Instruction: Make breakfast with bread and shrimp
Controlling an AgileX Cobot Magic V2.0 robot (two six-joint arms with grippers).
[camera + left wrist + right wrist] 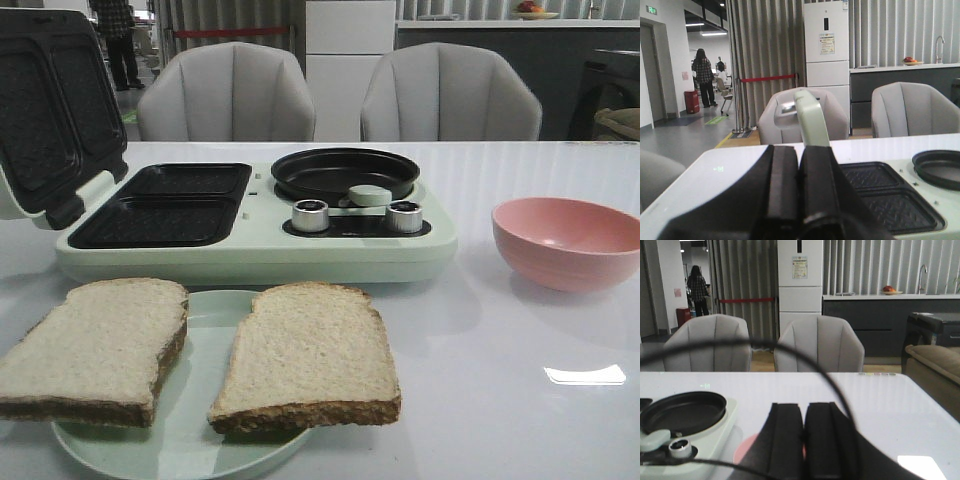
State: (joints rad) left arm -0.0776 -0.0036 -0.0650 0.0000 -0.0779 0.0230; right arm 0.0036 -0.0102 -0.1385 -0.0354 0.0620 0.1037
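Two slices of bread lie flat on a pale green plate [190, 440] at the near edge of the white desk [500, 400], side by side but apart. My left slice [95, 348] hangs over the plate's rim toward 9 o'clock; its long axis runs roughly from 8 to 2 o'clock, dark crust facing me. My right slice [308, 355] points its rounded top toward 12 o'clock, its long axis leaning slightly to 1 o'clock, flat crusted base nearest me.

Just beyond the plate, at 12 o'clock, stands the mint-green breakfast maker [250, 250]: lid [55, 110] raised at 10 o'clock, two dark grill plates [165, 205] bare, round pan [345, 172] and two silver knobs [311, 215] toward 1 o'clock. A pink bowl [570, 240] sits at 2 o'clock, well apart from the bread; I cannot see into it.

My left hand [799, 200] is held level and low, aimed across the desk at the raised lid, its black fingers [782, 190] pressed together on nothing. My right hand [804, 445] is likewise level, fingers [822, 440] closed and empty, on the near side of the pink bowl.
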